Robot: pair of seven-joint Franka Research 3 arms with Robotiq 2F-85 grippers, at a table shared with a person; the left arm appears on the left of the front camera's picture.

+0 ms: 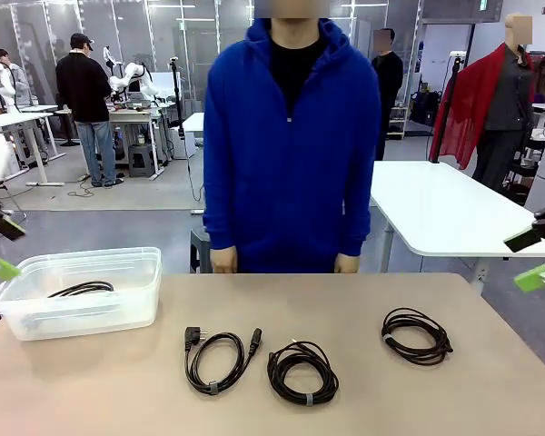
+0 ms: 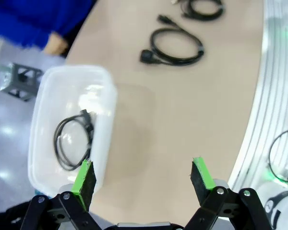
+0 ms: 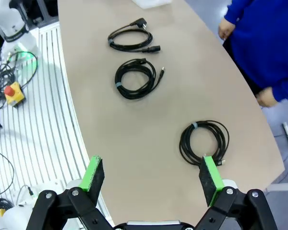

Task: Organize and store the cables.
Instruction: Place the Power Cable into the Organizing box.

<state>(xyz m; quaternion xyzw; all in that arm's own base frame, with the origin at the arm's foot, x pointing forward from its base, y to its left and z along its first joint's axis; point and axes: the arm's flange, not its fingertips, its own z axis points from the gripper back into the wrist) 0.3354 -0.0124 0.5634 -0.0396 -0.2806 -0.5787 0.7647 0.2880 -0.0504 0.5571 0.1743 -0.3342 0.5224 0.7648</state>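
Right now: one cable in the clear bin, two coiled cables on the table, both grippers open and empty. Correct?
Not quite: three coiled cables lie on the table, not two. The front view shows the plug-ended cable, the middle coil and the right coil. The rest holds: one cable in the clear bin, left gripper and right gripper open and empty.

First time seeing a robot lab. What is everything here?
table: one, tan
plastic bin: one, clear, its left end
cable in the bin: one, black, coiled
power cord: one, black, coiled, left of centre
middle cable: one, black, coiled, banded, centre
right cable: one, black, coiled, right of centre
person: one, blue hoodie, far side
left gripper: one, black, green pads, open, left side
right gripper: one, black, green pads, open, right side
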